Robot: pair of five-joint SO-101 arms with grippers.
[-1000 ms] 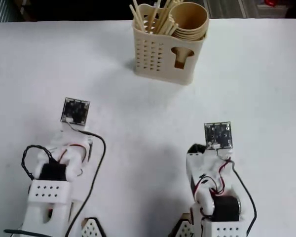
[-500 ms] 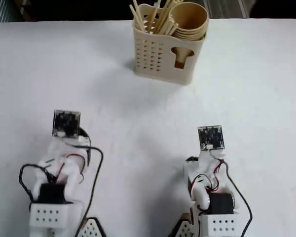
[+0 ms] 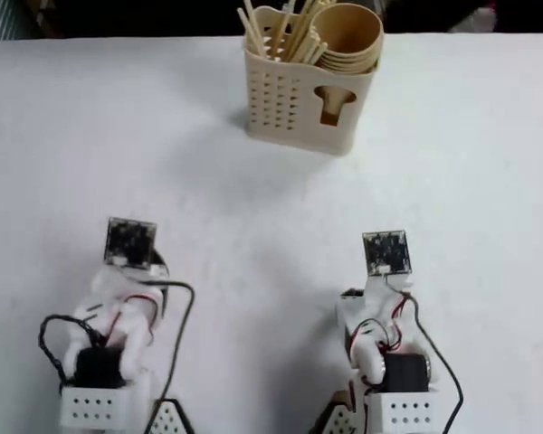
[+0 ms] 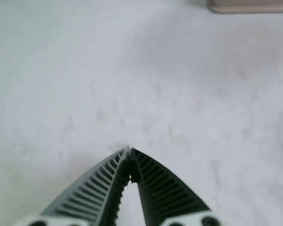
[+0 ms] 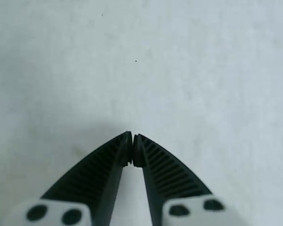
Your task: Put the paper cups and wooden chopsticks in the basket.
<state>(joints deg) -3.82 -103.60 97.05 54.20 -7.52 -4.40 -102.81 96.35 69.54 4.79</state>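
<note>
We count one basket (image 3: pixel 299 99), standing at the far side of the white table (image 3: pixel 489 181), a little right of its middle. It is cream-coloured, with rows of small holes on the left part of its near face and one keyhole-shaped opening (image 3: pixel 330 101) on the right part.

Inside its right half sits one nested stack of paper cups (image 3: pixel 351 36). The stack stands upright with the mouths facing up. Several rims show one below the other, but we cannot give an exact number of cups. One brown cup wall shows through the opening.

The left half holds one bundle of wooden chopsticks (image 3: pixel 281 34). They stand on end with their long axis close to upright and their tops fanned out above the rim, some leaning left and some leaning right toward the cups. They overlap too much for us to count them.

There are two arms, both at the near edge and well apart from the basket. The left arm (image 3: pixel 109 334) is near-left and the right arm (image 3: pixel 385 348) is near-right.

The left gripper (image 4: pixel 130 153) has its ribbed jaws closed tip to tip over bare table and holds nothing. The right gripper (image 5: pixel 132 136) is also closed, with its tips meeting and nothing between them.
</note>
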